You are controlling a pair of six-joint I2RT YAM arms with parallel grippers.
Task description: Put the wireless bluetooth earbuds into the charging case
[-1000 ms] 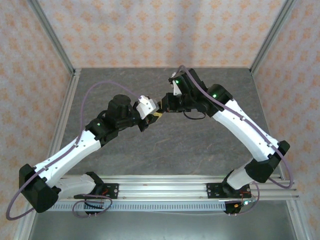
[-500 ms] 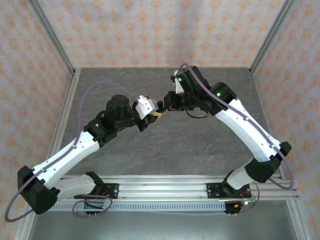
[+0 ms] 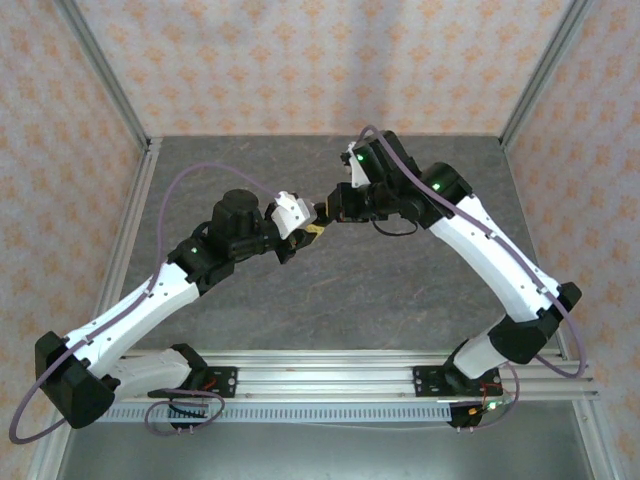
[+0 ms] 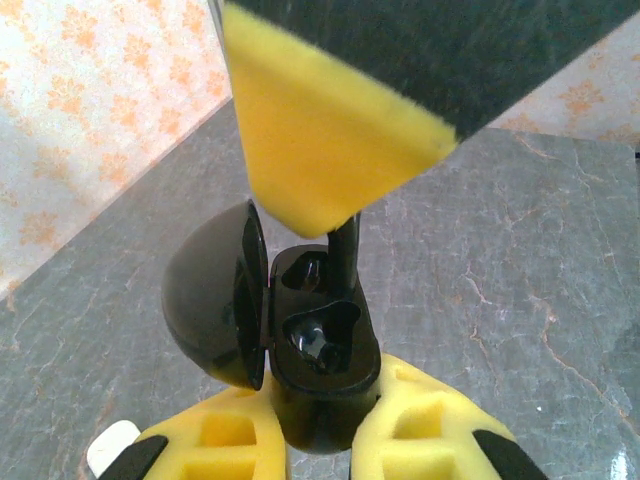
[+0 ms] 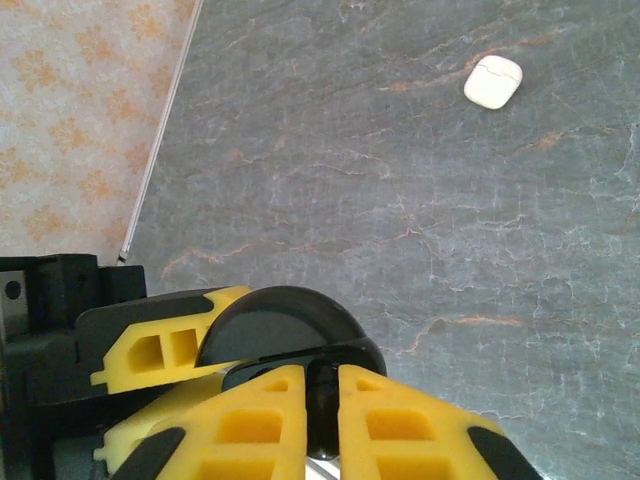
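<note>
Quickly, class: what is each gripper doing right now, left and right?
Left gripper: closed, holding the black charging case.
Right gripper: closed, holding a black earbud.

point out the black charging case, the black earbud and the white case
black charging case [image 4: 322, 392], left wrist view, base
black earbud [image 4: 344, 255], left wrist view, stem
white case [image 5: 493, 81], right wrist view, middle

The glossy black charging case [image 4: 322, 405] is standing upright with its domed lid [image 4: 205, 300] hanging open sideways, a black earbud [image 4: 344, 252] is pointing its stem into the far well, and a closed white case [image 5: 493, 81] is lying apart on the worktop [image 5: 400, 200].
</note>
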